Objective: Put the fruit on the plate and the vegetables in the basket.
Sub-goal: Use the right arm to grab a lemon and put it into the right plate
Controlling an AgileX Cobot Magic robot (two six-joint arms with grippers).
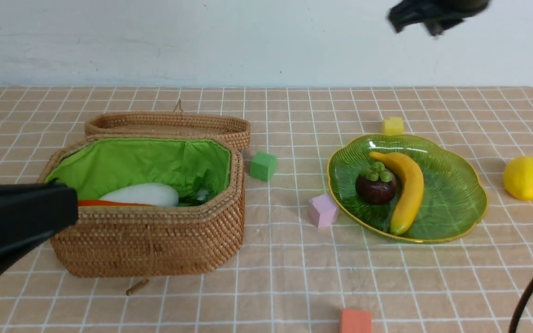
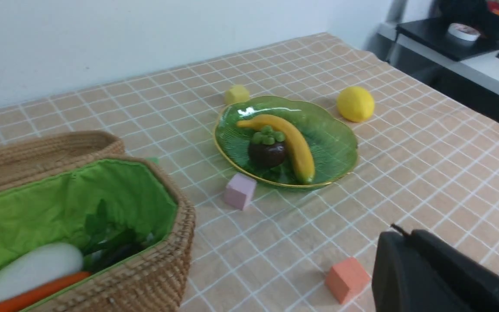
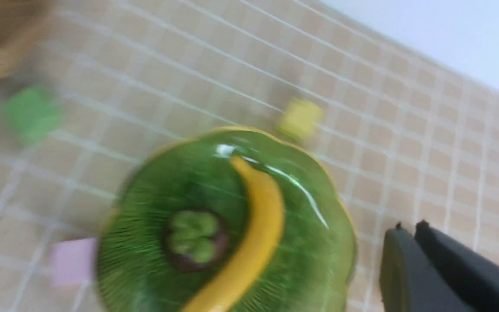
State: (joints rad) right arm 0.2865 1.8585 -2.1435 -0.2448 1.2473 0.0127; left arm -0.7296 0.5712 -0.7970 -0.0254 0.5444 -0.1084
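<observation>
Jaws together and empty, the left gripper [image 2: 405,236] hangs nearer than the plate [image 1: 456,203], to its left. Left of the plate, the basket [image 1: 155,240] holds radish [image 1: 144,194] and carrot [image 1: 104,203]. On the plate lie banana [image 1: 407,189] and mangosteen [image 1: 375,185]; the lemon [image 1: 526,178] sits on cloth [image 1: 285,277] right of it, apart. Above it, the right gripper [image 3: 409,227] is closed, empty.
</observation>
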